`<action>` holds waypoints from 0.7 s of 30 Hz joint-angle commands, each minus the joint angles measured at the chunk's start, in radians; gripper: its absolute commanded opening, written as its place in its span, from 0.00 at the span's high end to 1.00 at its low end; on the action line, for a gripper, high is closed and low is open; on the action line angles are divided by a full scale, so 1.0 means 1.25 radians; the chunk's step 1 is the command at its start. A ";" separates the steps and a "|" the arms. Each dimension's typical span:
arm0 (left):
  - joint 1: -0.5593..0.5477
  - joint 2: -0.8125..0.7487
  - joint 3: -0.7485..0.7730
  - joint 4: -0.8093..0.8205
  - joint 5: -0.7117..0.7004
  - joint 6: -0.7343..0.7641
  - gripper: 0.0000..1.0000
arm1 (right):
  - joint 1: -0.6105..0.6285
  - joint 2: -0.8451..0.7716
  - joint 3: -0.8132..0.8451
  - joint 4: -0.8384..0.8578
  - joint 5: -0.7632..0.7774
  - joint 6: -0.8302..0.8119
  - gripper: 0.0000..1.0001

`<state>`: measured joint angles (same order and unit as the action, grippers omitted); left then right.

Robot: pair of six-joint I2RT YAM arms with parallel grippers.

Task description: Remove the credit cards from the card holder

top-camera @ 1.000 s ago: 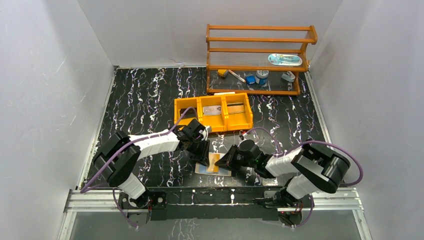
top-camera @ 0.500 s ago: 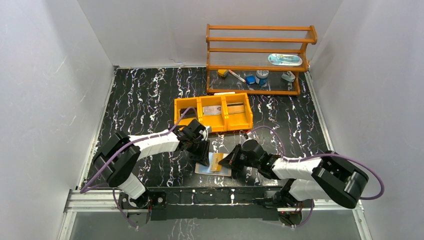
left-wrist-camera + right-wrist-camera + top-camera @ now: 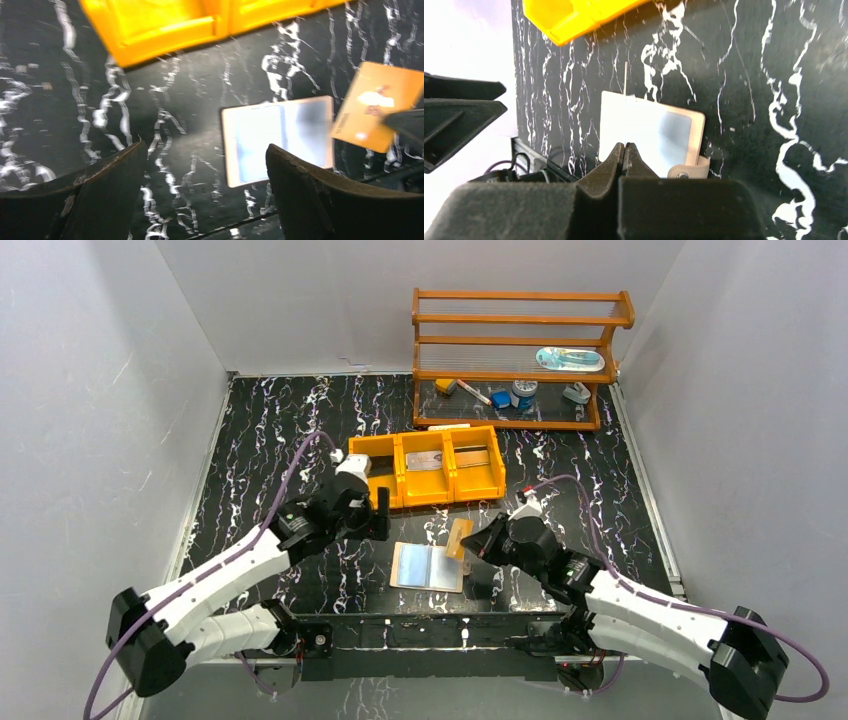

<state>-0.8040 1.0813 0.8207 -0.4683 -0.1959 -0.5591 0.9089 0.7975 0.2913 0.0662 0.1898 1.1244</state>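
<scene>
The card holder (image 3: 428, 567) lies open and flat near the table's front edge, its silvery-blue inside up (image 3: 277, 137) and its tan tab (image 3: 689, 170) to one side. My right gripper (image 3: 478, 545) is shut on one orange credit card (image 3: 459, 537), which it holds tilted above the holder's right edge. That card (image 3: 380, 105) shows its face in the left wrist view and is only a thin edge-on line (image 3: 625, 100) above the closed jaws (image 3: 625, 146). My left gripper (image 3: 380, 515) hangs open to the holder's upper left, with only bare table between its fingers (image 3: 205, 155).
An orange three-compartment tray (image 3: 427, 466) stands just behind the holder, with a flat grey piece in its middle compartment and a tan-orange one in its right. A wooden shelf (image 3: 520, 360) with small items is at the back right. White walls close in both sides.
My left gripper opened and drew back up and left off the holder. My right gripper closed on the orange card and lifted it off the holder toward the right.
</scene>
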 commanded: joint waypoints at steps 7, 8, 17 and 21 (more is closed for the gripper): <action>0.233 -0.081 -0.007 -0.109 -0.118 0.105 0.02 | -0.007 0.011 0.233 -0.175 0.234 -0.315 1.00; 0.255 -0.085 -0.010 -0.104 -0.100 0.106 0.02 | -0.007 0.021 0.252 -0.190 0.254 -0.339 1.00; 0.265 -0.080 -0.022 -0.062 -0.055 0.112 0.02 | -0.076 0.151 0.402 -0.234 0.264 -0.600 1.00; 0.265 -0.055 -0.017 -0.061 -0.055 0.119 0.02 | -0.131 0.238 0.469 -0.223 0.176 -0.779 1.00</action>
<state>-0.4759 0.9966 0.7948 -0.5529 -0.2764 -0.4324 0.7994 1.0241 0.7773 -0.2317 0.4797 0.4236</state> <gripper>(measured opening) 0.982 0.016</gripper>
